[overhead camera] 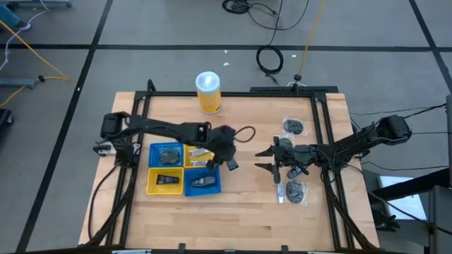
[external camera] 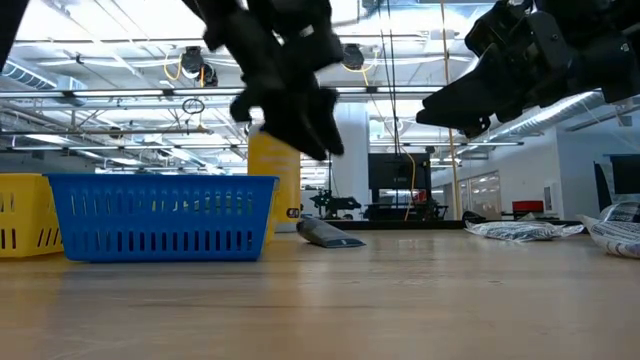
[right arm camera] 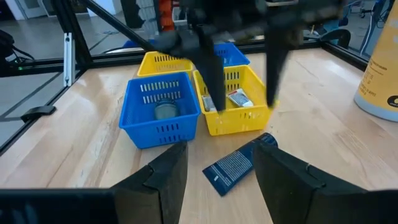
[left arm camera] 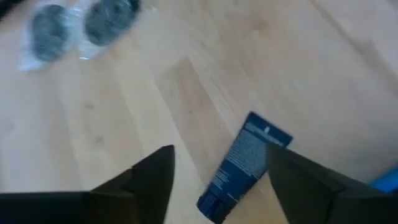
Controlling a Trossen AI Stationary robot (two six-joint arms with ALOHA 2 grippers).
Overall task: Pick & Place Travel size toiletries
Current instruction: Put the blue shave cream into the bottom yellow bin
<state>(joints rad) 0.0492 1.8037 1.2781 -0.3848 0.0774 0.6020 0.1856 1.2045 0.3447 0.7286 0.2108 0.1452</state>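
A dark blue tube (left arm camera: pixel 245 165) lies flat on the wooden table, just right of the trays (overhead camera: pixel 231 166); the right wrist view shows it too (right arm camera: pixel 239 165). My left gripper (left arm camera: pixel 217 174) hangs open above it, one finger on either side, touching nothing. It is well clear of the table in the low view (external camera: pixel 290 110). My right gripper (overhead camera: pixel 267 159) waits open at mid-right, level, pointing at the tube and trays. Wrapped round toiletries lie at the right (overhead camera: pixel 293 127) (overhead camera: pixel 296 192), and two show in the left wrist view (left arm camera: pixel 81 22).
Four small trays stand in a square left of centre: blue (overhead camera: pixel 166 154), yellow (overhead camera: pixel 200 156), yellow (overhead camera: pixel 164 180), blue (overhead camera: pixel 203 182), each with items inside. A tall yellow canister with a white lid (overhead camera: pixel 208 92) stands at the far edge. A black frame borders the table.
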